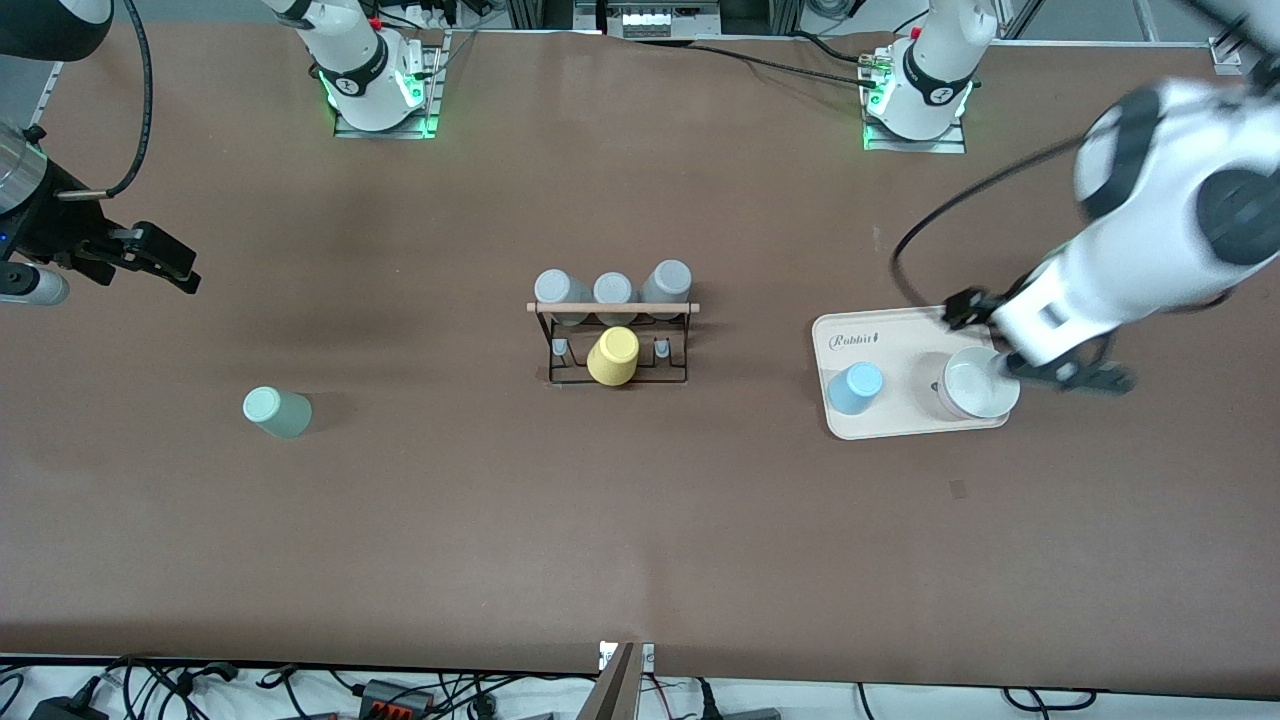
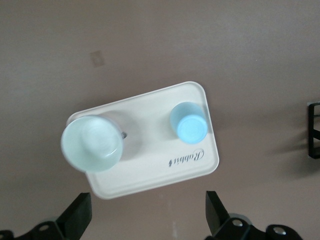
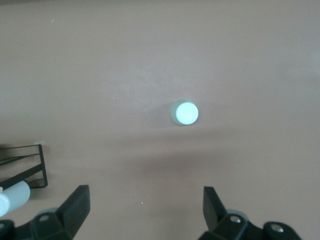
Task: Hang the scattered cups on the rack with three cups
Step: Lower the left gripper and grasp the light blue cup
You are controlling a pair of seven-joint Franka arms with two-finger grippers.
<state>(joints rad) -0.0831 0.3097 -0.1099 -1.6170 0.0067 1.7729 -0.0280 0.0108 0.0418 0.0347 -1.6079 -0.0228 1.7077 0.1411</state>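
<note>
The black wire rack (image 1: 612, 345) with a wooden rod stands mid-table; its corner shows in the right wrist view (image 3: 31, 167). The pale mint-green cup (image 1: 277, 411) stands alone on the table toward the right arm's end and also shows in the right wrist view (image 3: 185, 112). The light blue cup (image 1: 856, 388) stands on a beige tray (image 1: 905, 330) and also shows in the left wrist view (image 2: 189, 122). My left gripper (image 1: 1035, 345) (image 2: 148, 212) is open and empty over the tray's edge. My right gripper (image 1: 160, 262) (image 3: 145, 205) is open and empty, up over bare table.
Three grey cups (image 1: 612, 290) sit along the rack's top and a yellow cup (image 1: 613, 356) on its nearer side. A wider pale cup (image 1: 978, 383) (image 2: 92, 144) stands mouth-up on the tray beside the blue cup. The left arm's cable loops above the tray.
</note>
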